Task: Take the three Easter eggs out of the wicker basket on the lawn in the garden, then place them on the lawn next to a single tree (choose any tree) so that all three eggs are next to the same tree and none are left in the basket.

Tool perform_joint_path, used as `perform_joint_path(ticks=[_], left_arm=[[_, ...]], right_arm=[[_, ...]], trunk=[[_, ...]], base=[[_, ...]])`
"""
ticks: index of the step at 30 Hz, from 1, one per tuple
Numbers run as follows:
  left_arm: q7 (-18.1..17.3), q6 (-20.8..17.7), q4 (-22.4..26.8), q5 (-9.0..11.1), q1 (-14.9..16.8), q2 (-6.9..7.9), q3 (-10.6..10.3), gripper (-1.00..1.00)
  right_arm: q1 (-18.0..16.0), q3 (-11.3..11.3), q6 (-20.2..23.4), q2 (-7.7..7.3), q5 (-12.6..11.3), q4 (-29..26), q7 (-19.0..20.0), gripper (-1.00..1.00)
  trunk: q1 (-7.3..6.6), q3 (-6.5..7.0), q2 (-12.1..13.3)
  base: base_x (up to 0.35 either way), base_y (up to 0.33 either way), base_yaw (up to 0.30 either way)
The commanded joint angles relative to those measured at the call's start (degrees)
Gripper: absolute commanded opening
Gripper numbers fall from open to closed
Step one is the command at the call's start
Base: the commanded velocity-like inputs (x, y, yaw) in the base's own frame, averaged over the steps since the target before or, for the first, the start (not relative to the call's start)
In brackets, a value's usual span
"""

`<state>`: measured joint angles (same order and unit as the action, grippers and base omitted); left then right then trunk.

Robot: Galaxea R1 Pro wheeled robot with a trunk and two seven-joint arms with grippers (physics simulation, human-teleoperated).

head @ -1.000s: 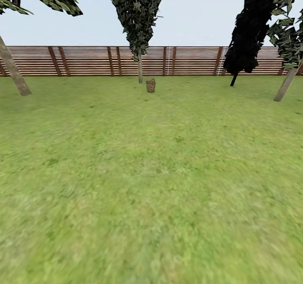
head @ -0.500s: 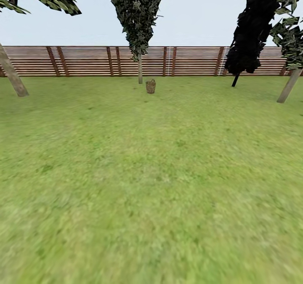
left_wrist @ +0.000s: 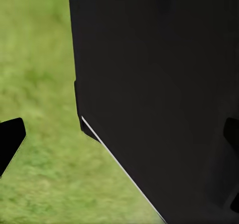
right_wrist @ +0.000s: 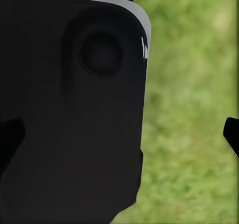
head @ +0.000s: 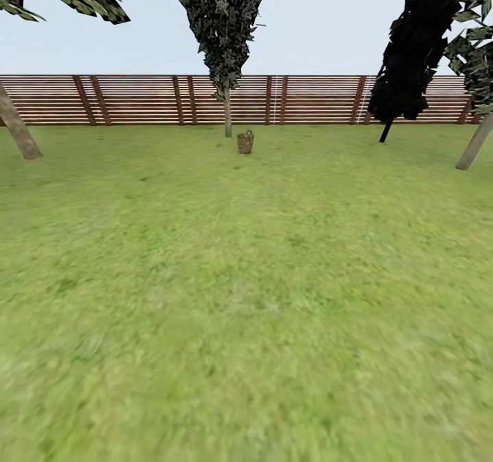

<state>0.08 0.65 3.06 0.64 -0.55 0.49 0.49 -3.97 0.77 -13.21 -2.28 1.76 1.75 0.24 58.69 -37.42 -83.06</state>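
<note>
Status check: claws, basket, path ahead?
Claws: state unreadable in the wrist views. Wicker basket far ahead on the lawn, beside a slender tree. Nothing between us and the basket.

Head view: the basket [head: 245,142] is standing far off on the lawn [head: 246,298], too small for its contents to be told. The near grass is blurring into smears. The picture's edges are cutting off the tree [head: 226,31] crown above, a trunk [head: 15,128] at the left edge and another trunk [head: 475,144] at the right edge.

Left wrist view: a black body [left_wrist: 164,94] is hiding most of the grass; fingertips [left_wrist: 10,139] are entering cropped at the picture's edges.

Right wrist view: a black housing [right_wrist: 69,109] is covering the blurred grass; the jaws' spacing is not being shown whole.
</note>
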Motion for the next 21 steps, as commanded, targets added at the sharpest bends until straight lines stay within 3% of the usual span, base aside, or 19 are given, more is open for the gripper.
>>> perform_joint_path(ticks=[1,21], left_arm=[[0.01,0.08,0.10,0.07,-0.03,0.01,0.04,1.00],[0.01,0.07,0.10,0.07,-0.06,0.00,0.04,1.00]], right_arm=[[-0.08,0.04,-0.33,-0.01,0.18,0.19,0.02,1.00],[-0.07,0.03,-0.33,-0.01,0.18,0.19,0.02,1.00]], trunk=[[0.03,-0.03,-0.02],[0.03,-0.03,-0.02]], base=[[0.326,0.000,0.000],[0.326,0.000,0.000]])
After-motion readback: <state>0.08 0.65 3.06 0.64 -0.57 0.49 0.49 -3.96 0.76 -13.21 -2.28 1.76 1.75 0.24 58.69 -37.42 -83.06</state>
